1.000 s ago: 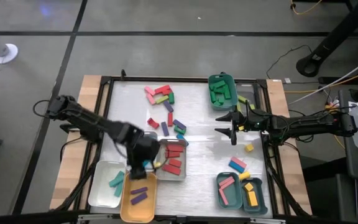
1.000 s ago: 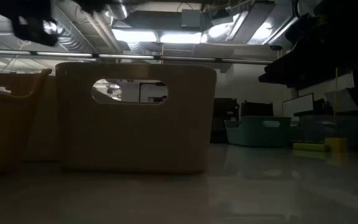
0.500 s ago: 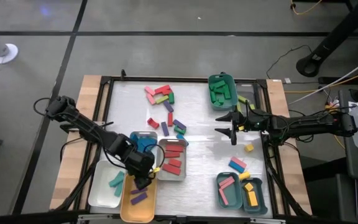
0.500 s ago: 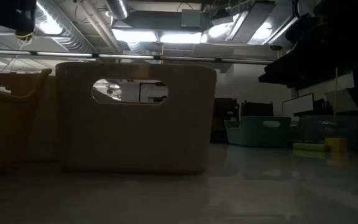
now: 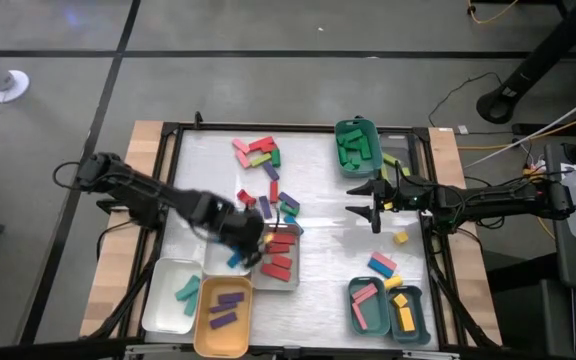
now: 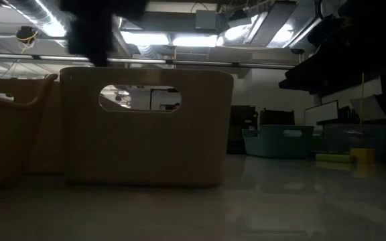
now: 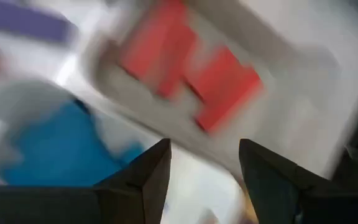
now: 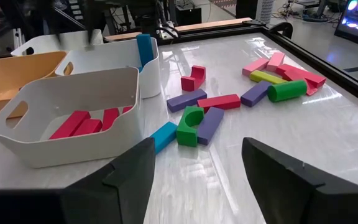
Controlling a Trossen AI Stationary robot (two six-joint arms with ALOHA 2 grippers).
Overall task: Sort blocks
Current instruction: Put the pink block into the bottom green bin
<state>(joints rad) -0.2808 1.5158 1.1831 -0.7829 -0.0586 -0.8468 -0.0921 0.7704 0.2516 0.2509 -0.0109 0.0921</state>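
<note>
The left hand (image 5: 251,246) hangs at centre-left of the high view, over the seam between two pale trays: the one (image 5: 286,280) holding red blocks (image 5: 280,245) and the one (image 5: 215,262) with a blue block (image 7: 61,149) in it. Its own camera is blurred, but the two fingers (image 7: 145,177) look spread with nothing between them.

The right hand (image 5: 364,201) waits at centre-right above the bare tabletop (image 5: 328,240), fingers spread and empty.

A loose heap of mixed blocks (image 5: 259,153) lies at upper centre, and a smaller cluster (image 5: 283,204) sits just above the red-block tray. Green blocks (image 5: 355,147) fill the green tray (image 5: 371,128) at upper right. At the lower left, an orange tray (image 5: 200,333) holds purple blocks (image 5: 227,299) and a white tray (image 5: 158,300) holds teal ones (image 5: 187,291). At lower right, one teal tray (image 5: 354,322) holds pink (image 5: 364,294) blocks and another beside it yellow ones, with a lone yellow block (image 5: 401,237) on the tabletop above them.
</note>
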